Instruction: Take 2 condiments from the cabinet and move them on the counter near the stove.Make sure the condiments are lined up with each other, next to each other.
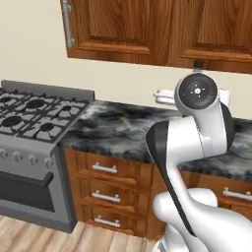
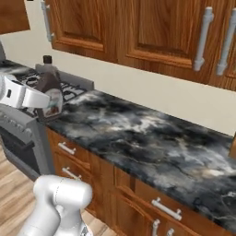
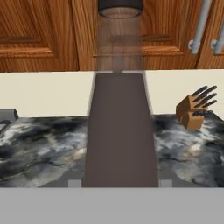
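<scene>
The dark grey-brown bottle [image 3: 120, 131] is held upright between the fingers of the gripper [image 2: 44, 102] — clamped low on its body, its black-capped neck uppermost. In the right base view the bottle [image 2: 49, 90] is seen above the near corner of the marble counter [image 2: 152, 143], just beside the stove [image 1: 29, 123]. The wall cabinet [image 1: 147, 29] is shown with its doors closed — a knife block [image 3: 194, 109] is seen further along the counter.
</scene>
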Available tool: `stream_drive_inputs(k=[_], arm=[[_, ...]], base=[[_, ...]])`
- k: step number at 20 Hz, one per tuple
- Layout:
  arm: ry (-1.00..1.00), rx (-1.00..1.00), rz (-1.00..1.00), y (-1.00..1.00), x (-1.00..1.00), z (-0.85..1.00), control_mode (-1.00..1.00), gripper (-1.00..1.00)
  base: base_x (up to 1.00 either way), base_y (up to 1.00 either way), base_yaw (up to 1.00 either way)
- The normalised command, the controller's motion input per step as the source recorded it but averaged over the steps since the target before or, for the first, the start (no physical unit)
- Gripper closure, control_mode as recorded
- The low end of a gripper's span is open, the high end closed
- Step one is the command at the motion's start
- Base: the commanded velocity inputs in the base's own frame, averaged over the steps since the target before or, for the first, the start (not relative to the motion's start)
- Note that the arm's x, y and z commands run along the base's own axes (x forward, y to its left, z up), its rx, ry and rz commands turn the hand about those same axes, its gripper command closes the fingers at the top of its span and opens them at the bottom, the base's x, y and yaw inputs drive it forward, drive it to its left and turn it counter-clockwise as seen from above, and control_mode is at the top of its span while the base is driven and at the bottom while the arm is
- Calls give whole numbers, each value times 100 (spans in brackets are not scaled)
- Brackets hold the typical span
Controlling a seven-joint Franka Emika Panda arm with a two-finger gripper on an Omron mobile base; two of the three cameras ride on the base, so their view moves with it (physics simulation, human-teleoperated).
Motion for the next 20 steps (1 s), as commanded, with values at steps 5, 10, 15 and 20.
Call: stream_drive_inputs(k=[5,10,15,20], arm=[[0,0,0,0,0,0,100,100],[0,0,0,0,0,0,100,100],[0,0,0,0,0,0,100,100],[0,0,0,0,0,0,100,100]], base=[[33,80,-39],[29,79,-34],[40,51,-34],[77,56,-32]])
